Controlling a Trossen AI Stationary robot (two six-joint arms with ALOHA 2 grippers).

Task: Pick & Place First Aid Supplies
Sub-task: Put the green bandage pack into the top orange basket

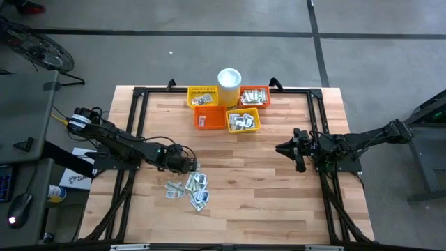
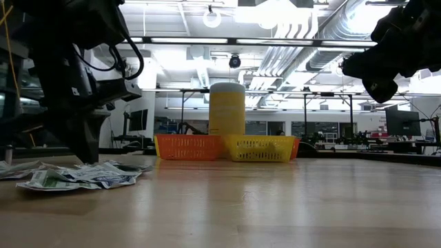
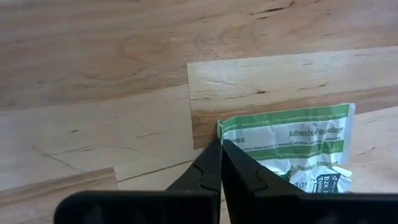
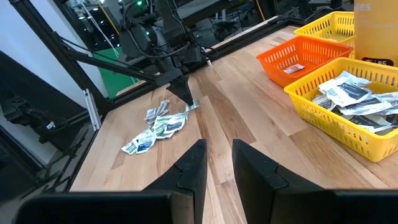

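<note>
pinching a green-printed bandage packet (image 3: 292, 146) corner, left gripper (image 3: 221, 149) jaws pressed together; right gripper (image 4: 217, 155) jaws apart.

- The wooden table (image 1: 265, 188) has pale planks and a black frame along its edges.
- A loose heap of sachets (image 1: 189, 188) lies near its left front part.
- Four mesh baskets (image 1: 228, 108), two yellow and two orange, sit clustered at the far middle.
- A yellow canister with a white lid (image 1: 229, 83) stands among them.

Probably a robotics lab: exposed ceiling ducts (image 2: 324, 41), strip lights (image 2: 207, 43), and distant monitor-topped workbenches (image 2: 403, 124).
</note>
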